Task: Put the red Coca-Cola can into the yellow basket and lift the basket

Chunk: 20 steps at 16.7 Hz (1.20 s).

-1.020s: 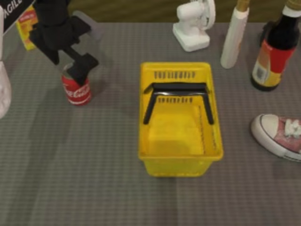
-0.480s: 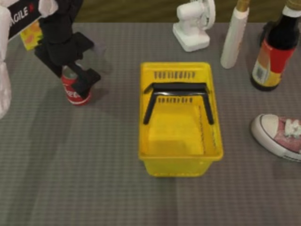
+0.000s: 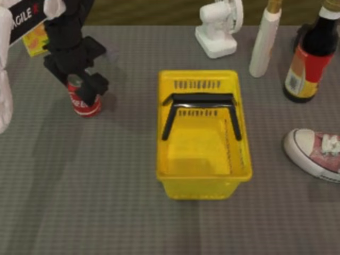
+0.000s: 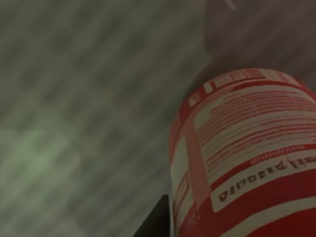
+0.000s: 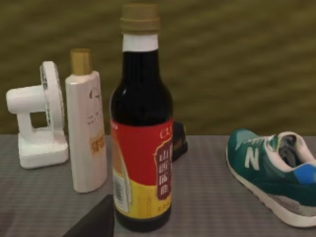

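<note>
My left claw [image 3: 81, 85] sits down over the red Coca-Cola can [image 3: 85, 101], its black fingers closed against the can's sides near the top (the left wrist view shows the can's label at its lower right), and the can stands upright on the bench [image 3: 106, 186]. The yellow basket [image 3: 204, 183] lies well off to the claw's right, handle folded across it. My right claw is out of sight.

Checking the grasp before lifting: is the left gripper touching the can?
Cannot tell. In the top view the left gripper straddles the can, hiding any contact; the left wrist view shows the can's label.
</note>
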Each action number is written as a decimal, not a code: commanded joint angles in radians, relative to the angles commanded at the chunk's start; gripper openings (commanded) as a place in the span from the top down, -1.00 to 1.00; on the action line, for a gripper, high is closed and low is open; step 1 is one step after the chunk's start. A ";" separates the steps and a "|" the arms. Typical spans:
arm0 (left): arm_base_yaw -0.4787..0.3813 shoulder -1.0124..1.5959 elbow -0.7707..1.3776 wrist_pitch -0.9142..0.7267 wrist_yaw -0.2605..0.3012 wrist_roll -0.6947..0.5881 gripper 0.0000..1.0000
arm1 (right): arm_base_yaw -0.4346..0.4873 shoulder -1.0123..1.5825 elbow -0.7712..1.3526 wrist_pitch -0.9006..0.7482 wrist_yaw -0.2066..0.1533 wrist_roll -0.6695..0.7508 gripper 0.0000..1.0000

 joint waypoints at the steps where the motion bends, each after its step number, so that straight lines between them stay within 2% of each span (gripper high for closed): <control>1: 0.000 0.000 0.000 0.000 0.000 0.000 0.36 | 0.000 0.000 0.000 0.000 0.000 0.000 -1.00; 5: 0.000 0.000 0.000 0.000 0.000 0.000 0.96 | 0.000 0.000 0.000 0.000 0.000 0.000 -1.00; 6: 0.000 0.000 0.000 0.000 0.000 0.000 1.00 | 0.000 0.000 0.000 0.000 0.000 0.000 -1.00; 16: 0.000 0.000 -0.005 0.010 0.007 -0.001 1.00 | 0.000 0.000 0.000 0.000 0.000 0.000 -1.00; 18: -0.005 0.000 -0.035 0.062 0.044 -0.018 1.00 | 0.000 0.000 0.000 0.000 0.000 0.000 -1.00; 20: -0.011 -0.004 -0.084 0.157 0.110 -0.049 1.00 | 0.000 0.000 0.000 0.000 0.000 0.000 -1.00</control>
